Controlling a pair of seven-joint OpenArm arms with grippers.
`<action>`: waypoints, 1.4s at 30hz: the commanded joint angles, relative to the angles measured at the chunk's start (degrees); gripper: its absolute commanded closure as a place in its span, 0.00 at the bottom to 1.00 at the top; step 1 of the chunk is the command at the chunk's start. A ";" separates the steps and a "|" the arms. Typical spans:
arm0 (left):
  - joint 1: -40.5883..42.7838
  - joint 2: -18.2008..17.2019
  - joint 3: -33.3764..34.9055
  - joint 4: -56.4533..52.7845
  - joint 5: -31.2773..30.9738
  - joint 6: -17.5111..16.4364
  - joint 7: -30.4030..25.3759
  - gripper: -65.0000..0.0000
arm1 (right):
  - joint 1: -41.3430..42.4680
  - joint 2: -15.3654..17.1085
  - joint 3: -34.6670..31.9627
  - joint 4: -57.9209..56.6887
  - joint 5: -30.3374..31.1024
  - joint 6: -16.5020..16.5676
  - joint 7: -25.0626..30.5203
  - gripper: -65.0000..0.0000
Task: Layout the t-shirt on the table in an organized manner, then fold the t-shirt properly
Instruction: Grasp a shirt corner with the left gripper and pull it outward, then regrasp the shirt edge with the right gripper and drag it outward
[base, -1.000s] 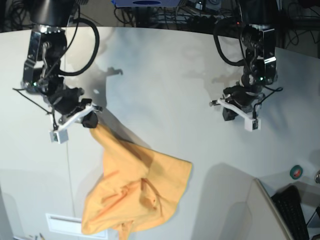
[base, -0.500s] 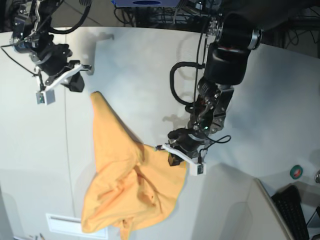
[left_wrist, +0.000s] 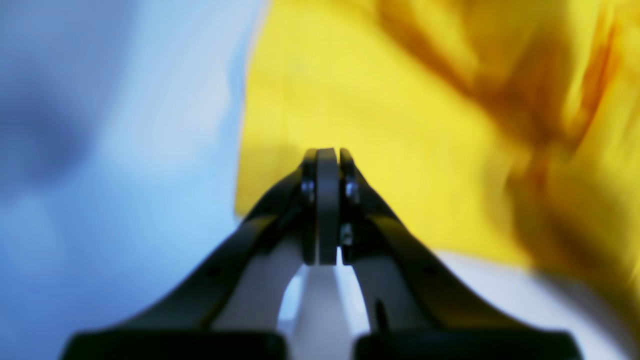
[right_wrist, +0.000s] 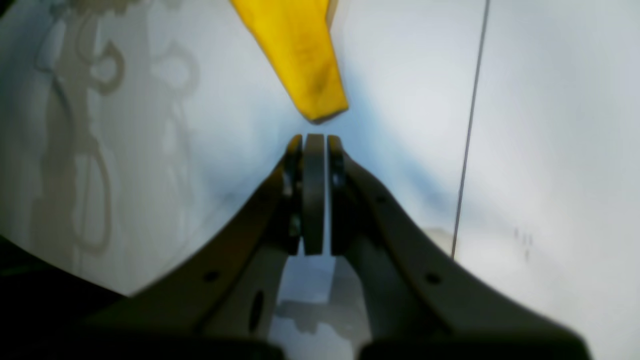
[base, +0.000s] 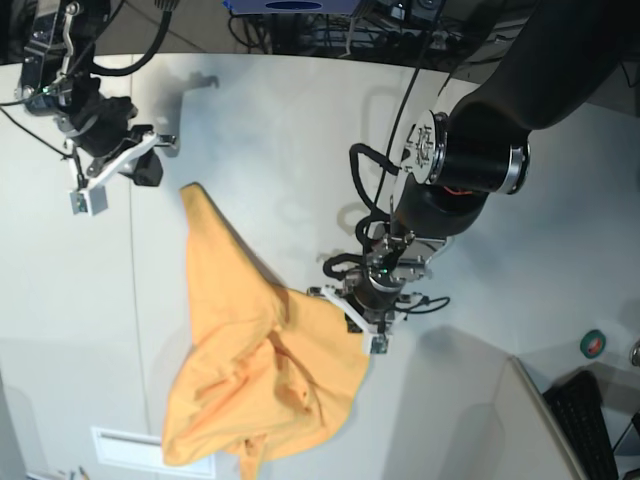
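At the left of the base view we see the right gripper (base: 150, 170), its jaws pressed together with nothing between them. In its wrist view the fingertips (right_wrist: 314, 145) meet flat against each other, and just beyond them lies the pointed tip of the t-shirt (right_wrist: 310, 75), close to the gripper yet not touching it. A thin dark seam (right_wrist: 467, 150) runs down the table (right_wrist: 550, 125) to one side of this gripper.

From that tip the t-shirt (base: 255, 370) stretches away from the right gripper and widens into a rumpled heap on the table (base: 300, 140), with folds bunched at its far end.

Further right we find the left gripper (base: 345, 310) at the cloth's side edge. Its jaws are clenched too. In its wrist view the closed gripper (left_wrist: 327, 155) sits over the t-shirt (left_wrist: 400, 125), the orange cloth filling the space ahead of it; that view is blurred, so we cannot tell whether any fabric is pinched.
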 joint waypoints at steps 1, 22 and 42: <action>-0.86 0.02 -0.11 0.58 1.04 0.54 -0.67 1.00 | 0.27 0.14 -0.12 1.18 0.98 0.47 1.25 1.00; 30.62 -13.79 -0.28 46.65 -13.47 0.89 21.13 1.00 | 22.08 0.49 -5.75 -14.99 0.63 0.03 1.25 0.49; 48.55 -24.69 -0.28 75.04 -35.88 0.98 21.13 1.00 | 48.36 0.23 -20.78 -54.91 -16.60 -4.01 17.78 0.32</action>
